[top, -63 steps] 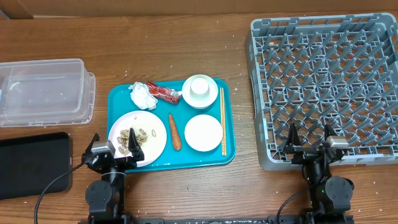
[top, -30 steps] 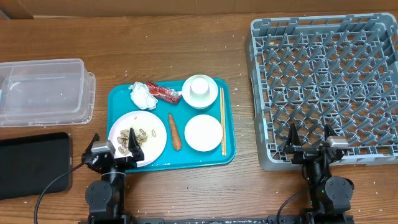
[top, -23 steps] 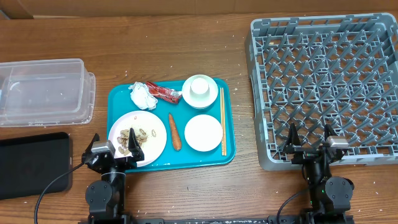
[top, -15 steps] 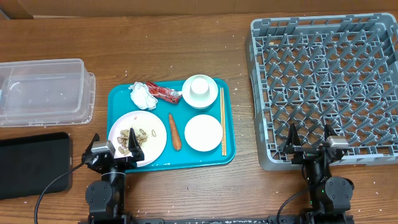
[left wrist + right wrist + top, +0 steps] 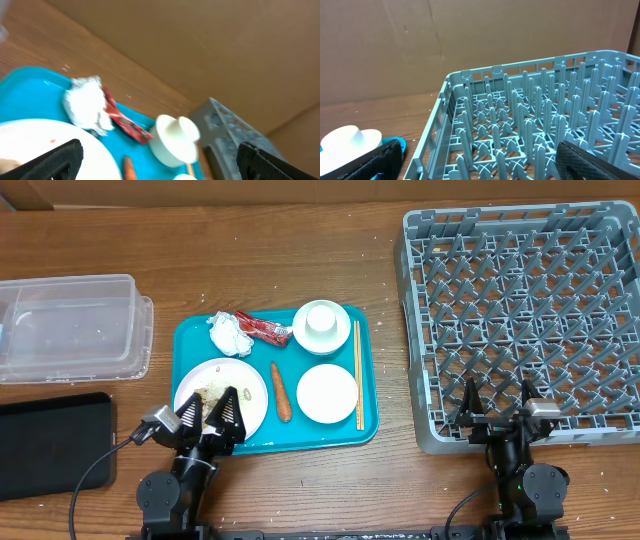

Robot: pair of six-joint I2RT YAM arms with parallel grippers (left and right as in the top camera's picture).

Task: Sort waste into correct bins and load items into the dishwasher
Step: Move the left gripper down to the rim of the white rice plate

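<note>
On the teal tray (image 5: 195, 335) lie a crumpled tissue (image 5: 227, 333), a red wrapper (image 5: 262, 329), a carrot (image 5: 281, 391), chopsticks (image 5: 358, 372), a cup on a bowl (image 5: 322, 326), a small plate (image 5: 327, 393) and a large plate (image 5: 245, 385) with food scraps (image 5: 208, 392). My left gripper (image 5: 208, 412) is open over the large plate's near edge; its wrist view shows the tissue (image 5: 86, 102), wrapper (image 5: 121, 121) and cup (image 5: 174, 138). My right gripper (image 5: 497, 408) is open at the near edge of the grey rack (image 5: 530, 310), also in its wrist view (image 5: 530, 135).
A clear plastic tub (image 5: 70, 327) stands at the far left, with a flat black tray (image 5: 50, 442) in front of it. A brown cardboard wall (image 5: 445, 40) backs the table.
My left gripper has swung right, from the tray's near-left corner to over the large plate. The right arm has not moved.
</note>
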